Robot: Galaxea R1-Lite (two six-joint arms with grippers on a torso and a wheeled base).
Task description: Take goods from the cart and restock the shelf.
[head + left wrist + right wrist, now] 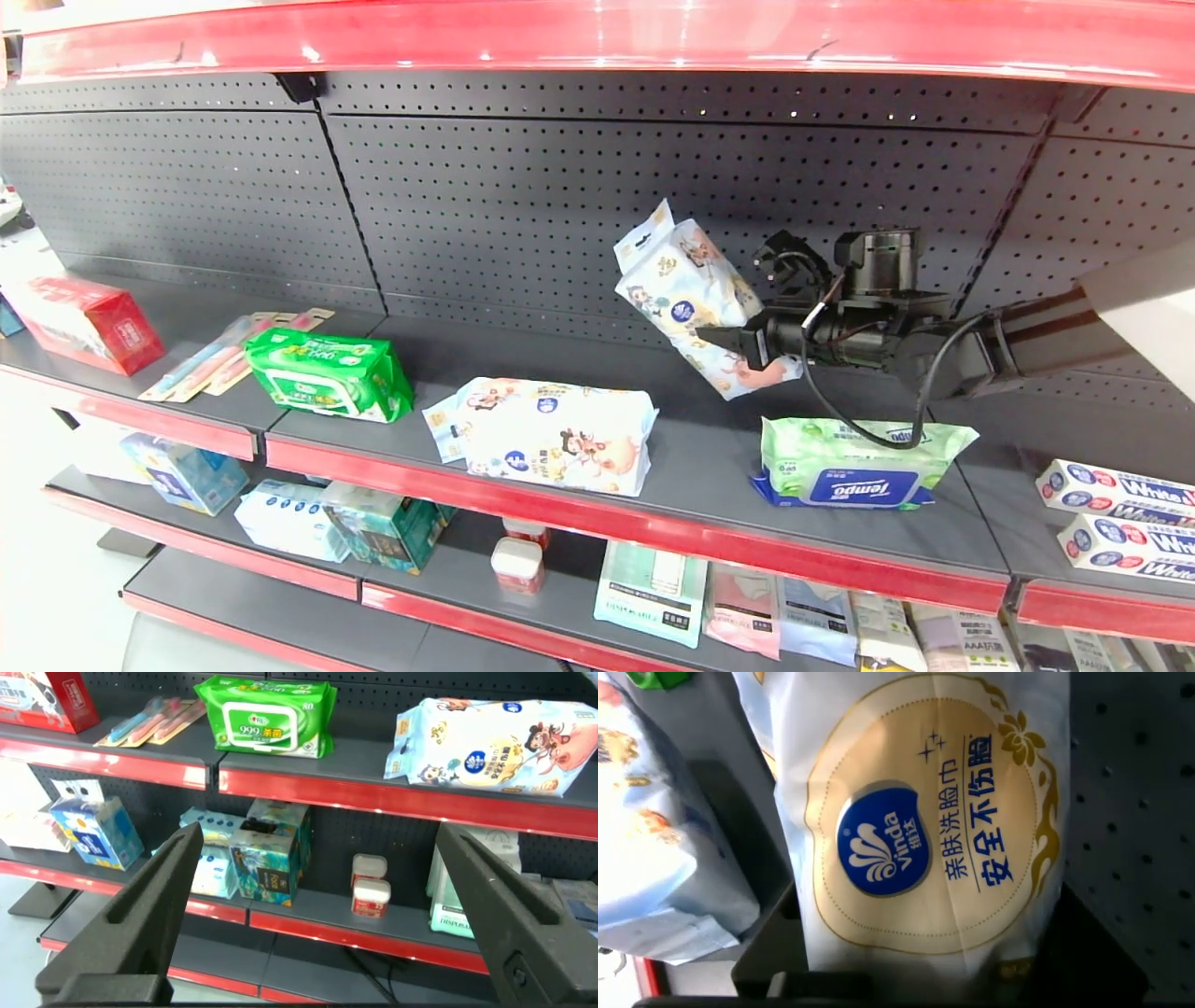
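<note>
R gripper [738, 347] is pinching a cartoon-print wipes pack [691, 285] by its lower end, holding it tilted in the air above the shelf [709, 448], close to the pegboard back panel [560, 187]. The held pack is hanging over the gap btw a matching pack [551, 434], lying flat near the front edge, and a green-white wipes pack [850, 462] lying under the R arm. L gripper [318, 835] is sitting spread wide w/ nothing btw its fingers, facing the lower tiers [308, 922]. Lying further to the robot's left on the same shelf: a green wipes pack [327, 373], toothbrushes [224, 353], a red box [89, 322]. Toothpaste boxes [1120, 518] are lying at the far right.
</note>
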